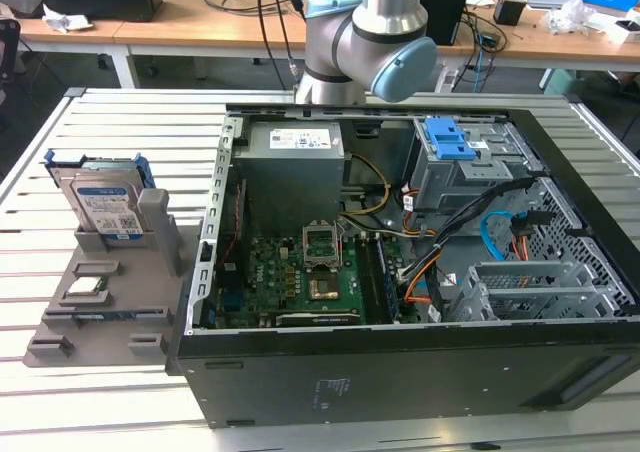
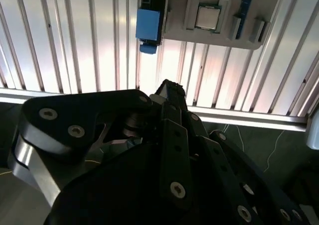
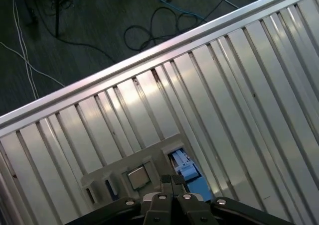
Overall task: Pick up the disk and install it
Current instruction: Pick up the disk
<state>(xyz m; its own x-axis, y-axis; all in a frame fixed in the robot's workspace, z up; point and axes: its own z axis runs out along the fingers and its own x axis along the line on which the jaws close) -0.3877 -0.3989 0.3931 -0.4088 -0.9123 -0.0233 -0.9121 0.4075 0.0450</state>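
Gripper (image 3: 172,181) fingers pinched together, nothing held, hovering above the grey holder (image 3: 152,160). The disk (image 1: 105,204) is not picked yet. It stands on edge in a holder slot, at the exterior view's left of the open computer case (image 1: 400,382). Pick and install both remain. Its label faces the exterior camera with blue rails at the sides. Long axis looks upright, leaning back slightly.

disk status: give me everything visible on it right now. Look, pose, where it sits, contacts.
The disk is a flat silver metal drive with a white label carrying a blue band, and blue plastic rails along its edges. It stands roughly upright on edge, label towards the exterior camera, slotted into the grey holder on the slatted table, at the exterior view's left of the open computer case. The holder is all that touches it; nothing grips it.
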